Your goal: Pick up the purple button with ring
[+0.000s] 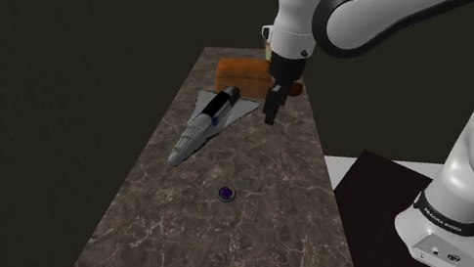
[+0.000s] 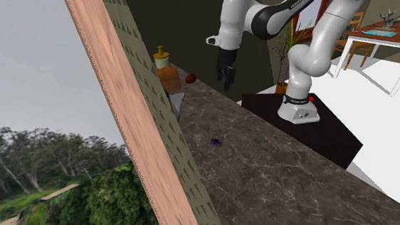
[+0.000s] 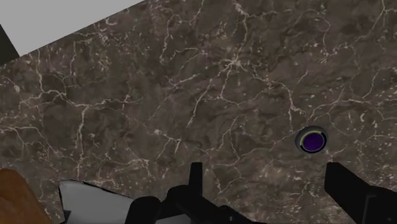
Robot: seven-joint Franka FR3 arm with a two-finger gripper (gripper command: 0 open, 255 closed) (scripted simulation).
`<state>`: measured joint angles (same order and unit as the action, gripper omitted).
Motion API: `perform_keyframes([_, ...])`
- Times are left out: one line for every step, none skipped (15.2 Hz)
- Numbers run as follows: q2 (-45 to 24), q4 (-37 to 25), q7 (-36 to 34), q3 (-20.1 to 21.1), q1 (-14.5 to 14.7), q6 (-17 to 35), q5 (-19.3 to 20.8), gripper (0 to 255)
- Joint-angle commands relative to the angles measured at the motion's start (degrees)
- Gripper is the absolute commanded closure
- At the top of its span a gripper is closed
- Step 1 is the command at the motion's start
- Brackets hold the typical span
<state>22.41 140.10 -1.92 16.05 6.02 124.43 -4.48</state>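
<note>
Claw (image 3: 264, 168) open above counter (image 3: 159, 83); button (image 3: 313, 139) lies off-centre beyond its tips: straight descent risks missing it.

The button (image 1: 226, 193) is a small round disc, deep purple in the middle with a thin pale ring around the rim. It lies flat, face up, on the dark veined stone counter (image 1: 147, 261), about midway across its width, touching nothing.
</note>
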Motion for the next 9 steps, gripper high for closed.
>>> perform_keyframes([-3.7,-0.6,-1.2,1.4,0.3,2.7,0.2,0])
perform_keyframes([-5.5,-0.9,-1.9,2.1,0.5,3.9,0.4,0])
perform_keyframes([-7.4,-1.3,-2.6,2.8,0.6,5.2,0.7,0])
perform_keyframes([-9.3,-1.7,-3.3,3.5,0.8,6.4,1.0,0])
perform_keyframes([-11.3,-2.2,-4.1,4.2,0.9,7.6,1.5,0])
perform_keyframes([-13.3,-2.7,-5.0,4.8,1.1,8.8,2.1,0])
perform_keyframes([-15.3,-3.3,-5.9,5.5,1.2,9.9,2.7,0])
perform_keyframes([-17.4,-4.0,-6.8,6.0,1.4,11.0,3.4,0])
perform_keyframes([-19.5,-4.7,-7.8,6.6,1.6,12.0,4.3,0])
